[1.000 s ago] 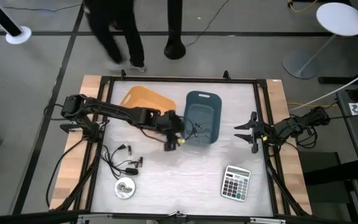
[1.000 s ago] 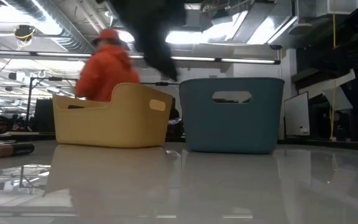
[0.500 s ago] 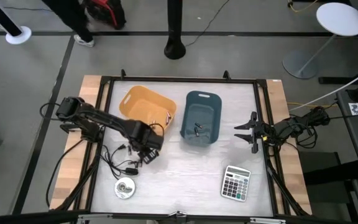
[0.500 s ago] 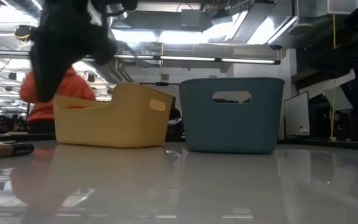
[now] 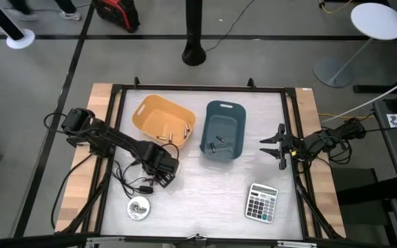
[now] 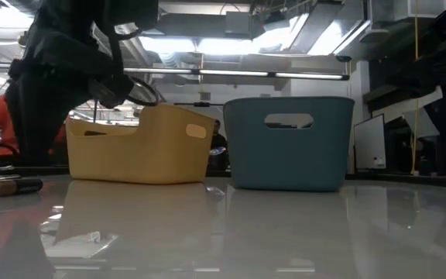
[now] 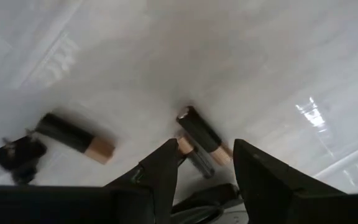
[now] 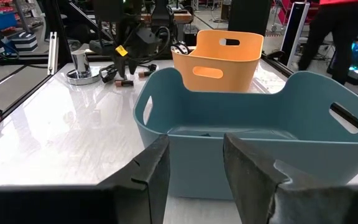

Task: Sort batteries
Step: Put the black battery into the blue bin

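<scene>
Your left gripper (image 7: 205,163): fingers parted, empty, poised over dark batteries (image 7: 202,134). Your right gripper (image 5: 279,146): parted, empty, facing the blue bin (image 5: 221,131).

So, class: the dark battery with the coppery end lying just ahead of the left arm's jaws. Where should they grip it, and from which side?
Grip the dark battery across its middle, coming straight down from above. It lies flat on the white table, so only its rounded flanks are free. The left gripper is open just above it. A second battery lies close against it, so one jaw probably has little room.
</scene>
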### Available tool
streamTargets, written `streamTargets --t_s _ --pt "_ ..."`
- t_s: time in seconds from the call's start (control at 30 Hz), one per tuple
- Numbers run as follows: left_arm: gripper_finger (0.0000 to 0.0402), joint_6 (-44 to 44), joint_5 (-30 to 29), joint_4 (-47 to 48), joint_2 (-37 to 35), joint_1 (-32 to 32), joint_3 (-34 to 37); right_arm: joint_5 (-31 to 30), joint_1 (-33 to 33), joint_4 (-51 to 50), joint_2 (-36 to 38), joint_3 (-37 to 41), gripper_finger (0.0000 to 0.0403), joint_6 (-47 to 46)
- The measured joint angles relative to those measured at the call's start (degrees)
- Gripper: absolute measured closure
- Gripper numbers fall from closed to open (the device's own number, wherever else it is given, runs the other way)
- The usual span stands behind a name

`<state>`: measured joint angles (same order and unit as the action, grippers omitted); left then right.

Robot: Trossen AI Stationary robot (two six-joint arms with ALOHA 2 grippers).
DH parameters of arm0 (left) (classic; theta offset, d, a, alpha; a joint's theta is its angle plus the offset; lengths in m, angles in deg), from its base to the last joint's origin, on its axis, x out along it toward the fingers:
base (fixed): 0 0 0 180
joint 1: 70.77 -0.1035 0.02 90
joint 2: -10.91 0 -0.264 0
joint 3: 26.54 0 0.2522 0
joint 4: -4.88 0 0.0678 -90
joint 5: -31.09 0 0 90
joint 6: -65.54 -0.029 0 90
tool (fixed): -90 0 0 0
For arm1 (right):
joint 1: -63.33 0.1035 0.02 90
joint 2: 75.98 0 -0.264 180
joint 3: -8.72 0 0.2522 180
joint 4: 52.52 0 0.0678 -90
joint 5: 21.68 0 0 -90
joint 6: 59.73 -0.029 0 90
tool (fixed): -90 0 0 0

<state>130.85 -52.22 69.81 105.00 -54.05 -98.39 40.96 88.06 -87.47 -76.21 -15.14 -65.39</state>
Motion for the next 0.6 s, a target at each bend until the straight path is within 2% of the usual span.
streamTargets --t_s 0.27,0.6 --pt "0.0257 3.65 -0.02 -2.75 0.04 0.21 3.95 0.00 0.02 0.00 -0.02 0.00 0.0258 0.01" --pt "0.0257 3.94 -0.23 -10.41 0.04 0.21 7.14 -0.01 0.02 0.00 0.00 0.01 0.0258 -0.01"
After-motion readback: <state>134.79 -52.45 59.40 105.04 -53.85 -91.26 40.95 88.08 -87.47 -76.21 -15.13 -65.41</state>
